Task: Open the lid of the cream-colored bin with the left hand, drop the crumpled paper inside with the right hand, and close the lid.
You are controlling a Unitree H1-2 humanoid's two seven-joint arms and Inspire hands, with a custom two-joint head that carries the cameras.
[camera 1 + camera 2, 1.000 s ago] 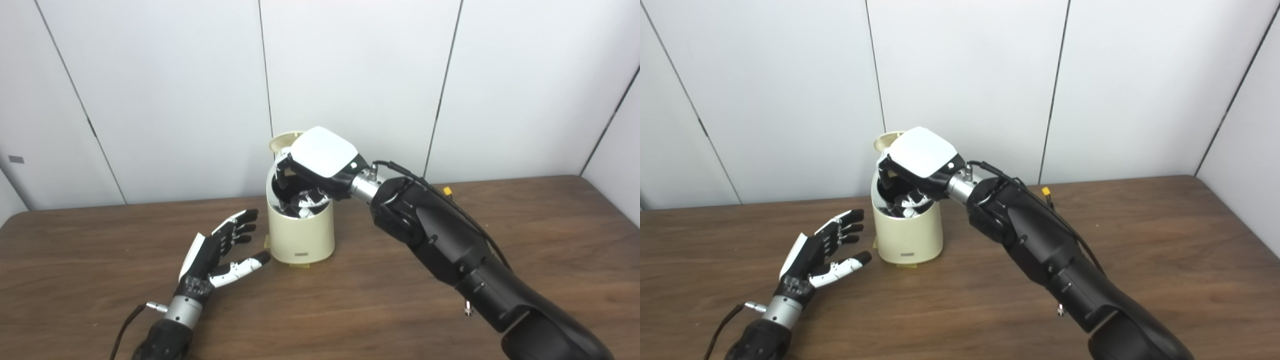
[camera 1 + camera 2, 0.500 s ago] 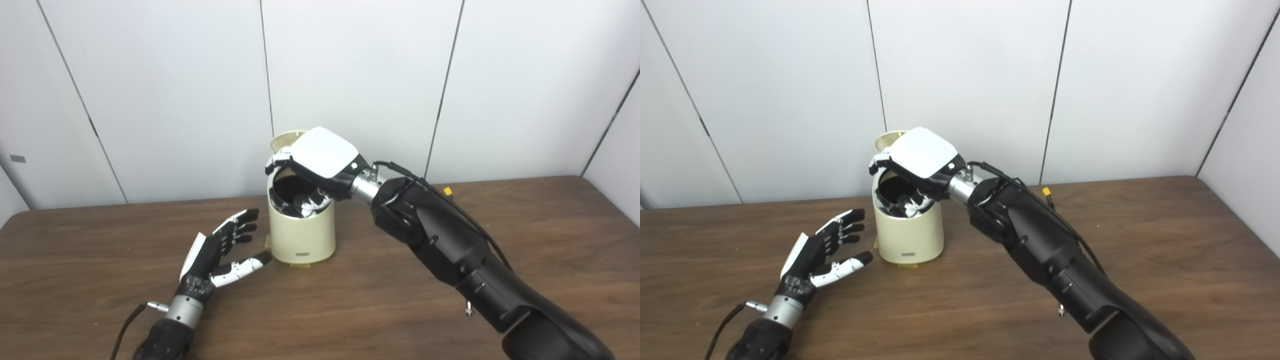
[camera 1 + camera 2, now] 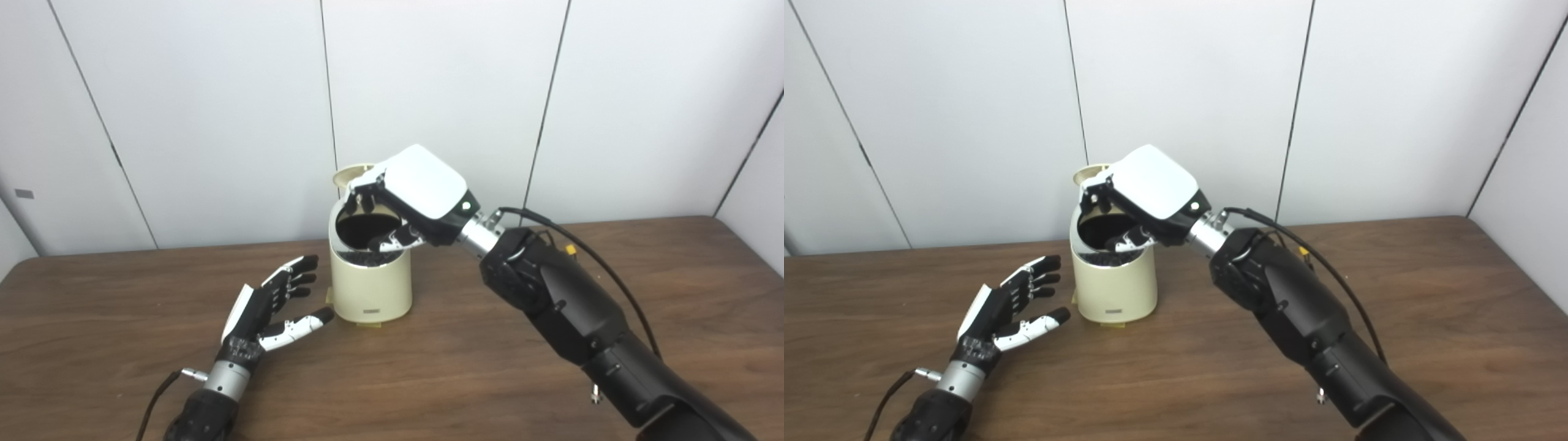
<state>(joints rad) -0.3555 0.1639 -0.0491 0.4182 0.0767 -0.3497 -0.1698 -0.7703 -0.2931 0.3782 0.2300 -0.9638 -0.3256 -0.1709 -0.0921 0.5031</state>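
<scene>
The cream-colored bin (image 3: 371,286) stands upright mid-table, and its round lid (image 3: 350,175) is tipped up behind the rim. The dark inside (image 3: 360,228) shows, but no crumpled paper can be seen in either view. My right hand (image 3: 418,197) hovers just above the right side of the mouth, with fingers (image 3: 365,191) curled downward, holding nothing. My left hand (image 3: 268,306) rests low over the table left of the bin, palm turned toward it. It is open and a short gap away from the bin.
The brown wooden table (image 3: 429,380) runs wide to the right and front. White wall panels (image 3: 214,110) stand close behind the bin. A black cable (image 3: 612,275) loops along my right forearm. A yellowish tab (image 3: 369,325) pokes out under the bin's base.
My right hand has come up out of the bin and drawn back to the right, its fingers closing. The bin's dark inside is now uncovered. The left hand has stayed put.
</scene>
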